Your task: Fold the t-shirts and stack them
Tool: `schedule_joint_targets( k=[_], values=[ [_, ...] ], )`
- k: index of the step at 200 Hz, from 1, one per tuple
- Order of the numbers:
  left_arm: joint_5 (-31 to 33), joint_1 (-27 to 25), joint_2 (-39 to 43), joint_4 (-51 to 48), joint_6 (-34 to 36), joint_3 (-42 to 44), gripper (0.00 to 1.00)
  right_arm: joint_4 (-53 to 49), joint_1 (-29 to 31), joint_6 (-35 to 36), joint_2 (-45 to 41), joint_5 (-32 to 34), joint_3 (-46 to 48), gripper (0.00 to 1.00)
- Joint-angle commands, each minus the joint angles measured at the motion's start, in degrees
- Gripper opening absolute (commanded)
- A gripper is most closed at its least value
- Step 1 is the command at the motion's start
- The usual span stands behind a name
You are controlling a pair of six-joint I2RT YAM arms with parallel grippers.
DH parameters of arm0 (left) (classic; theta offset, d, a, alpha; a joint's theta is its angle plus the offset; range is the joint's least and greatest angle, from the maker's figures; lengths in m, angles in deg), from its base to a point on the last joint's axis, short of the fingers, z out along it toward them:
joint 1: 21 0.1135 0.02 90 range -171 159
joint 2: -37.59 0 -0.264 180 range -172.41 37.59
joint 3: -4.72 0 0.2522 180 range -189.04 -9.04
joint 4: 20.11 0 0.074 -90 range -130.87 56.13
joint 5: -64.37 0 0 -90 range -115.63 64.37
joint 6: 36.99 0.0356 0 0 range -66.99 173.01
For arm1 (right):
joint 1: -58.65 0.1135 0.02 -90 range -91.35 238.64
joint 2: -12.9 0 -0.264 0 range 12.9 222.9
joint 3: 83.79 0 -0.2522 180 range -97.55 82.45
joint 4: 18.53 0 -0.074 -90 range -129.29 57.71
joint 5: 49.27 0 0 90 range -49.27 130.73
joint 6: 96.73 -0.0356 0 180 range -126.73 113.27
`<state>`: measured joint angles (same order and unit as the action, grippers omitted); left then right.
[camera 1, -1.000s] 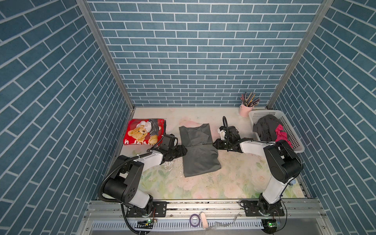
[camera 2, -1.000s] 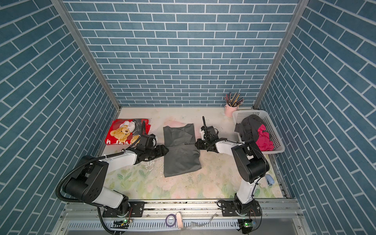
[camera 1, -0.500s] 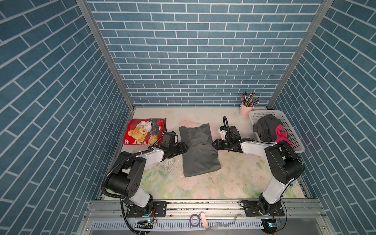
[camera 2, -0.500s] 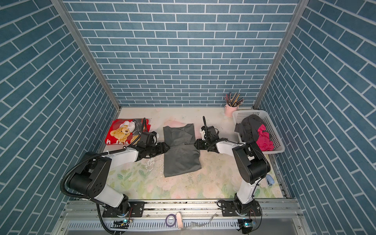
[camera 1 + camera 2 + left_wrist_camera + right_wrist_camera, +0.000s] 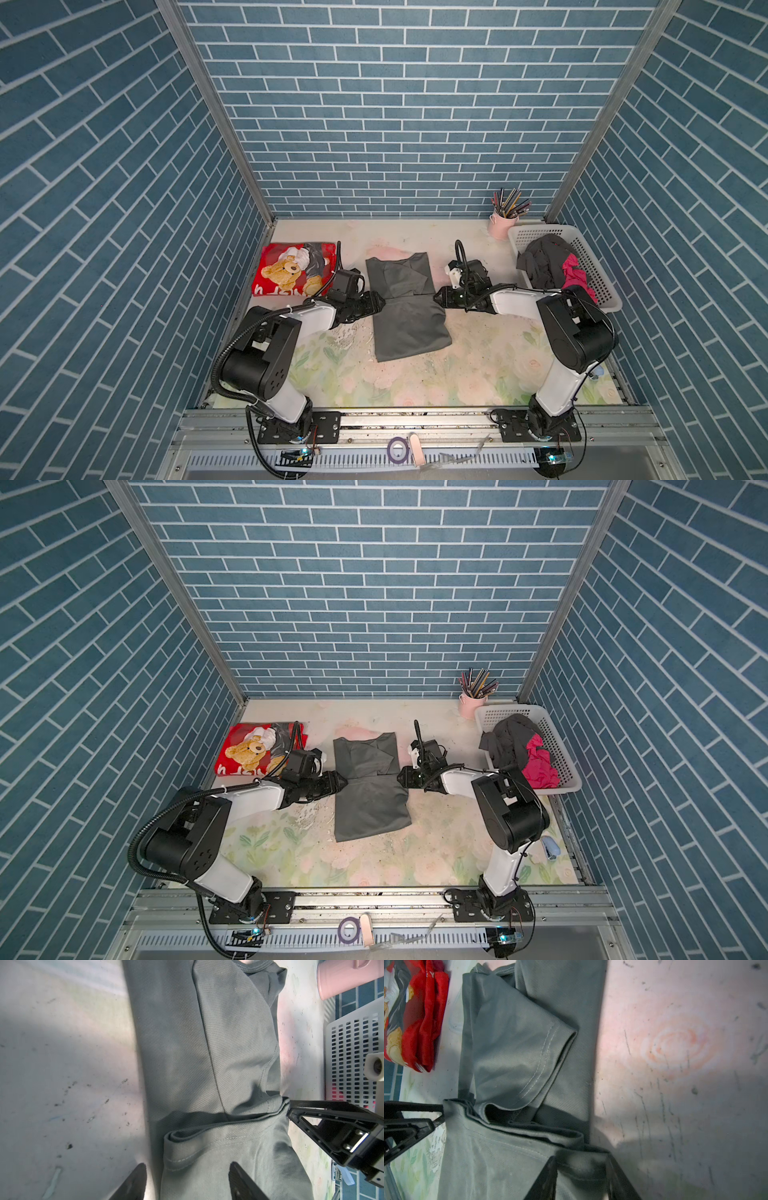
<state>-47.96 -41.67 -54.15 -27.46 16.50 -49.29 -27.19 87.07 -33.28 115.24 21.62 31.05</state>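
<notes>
Step, judged: cross-fold of grey shirt (image 5: 409, 320), which lay at desk (image 5: 478, 365) centre. Hem doubled up to mid-length, collar at 12 o'clock.
Left fingers (image 5: 380, 302) sat at fold's 9 o'clock end, right fingers (image 5: 437, 297) at 3 o'clock end. Both pairs spread, straddling hem, pinching nothing.
Arms low, forearms reached inward, near level.
Next, likely: pinch both ends evenly, carry toward 12. Later stack on red shirt (image 5: 291, 274), 10 o'clock.

wht basket (image 5: 596, 270) R | pink pencil cup (image 5: 498, 224) beside | tape roll (image 5: 397, 449) front
</notes>
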Motion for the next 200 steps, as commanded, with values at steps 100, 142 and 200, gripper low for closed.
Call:
schedule_joint_targets(
  k=[100,142,200],
  values=[
    [-1.1,-0.6,-2.9,3.1,-0.1,-1.8,0.26,-0.4,0.8,0.8,-0.9,1.9,-1.2,0.00],
    [-1.3,-0.6,-1.8,2.2,-0.1,-1.9,0.00,-3.8,2.6,1.9,-2.8,3.3,-4.4,0.00],
    [1.2,-0.3,3.5,-0.5,-0.5,-0.1,0.00,-4.3,4.1,2.8,-3.9,3.2,-5.9,0.00]
  ],
)
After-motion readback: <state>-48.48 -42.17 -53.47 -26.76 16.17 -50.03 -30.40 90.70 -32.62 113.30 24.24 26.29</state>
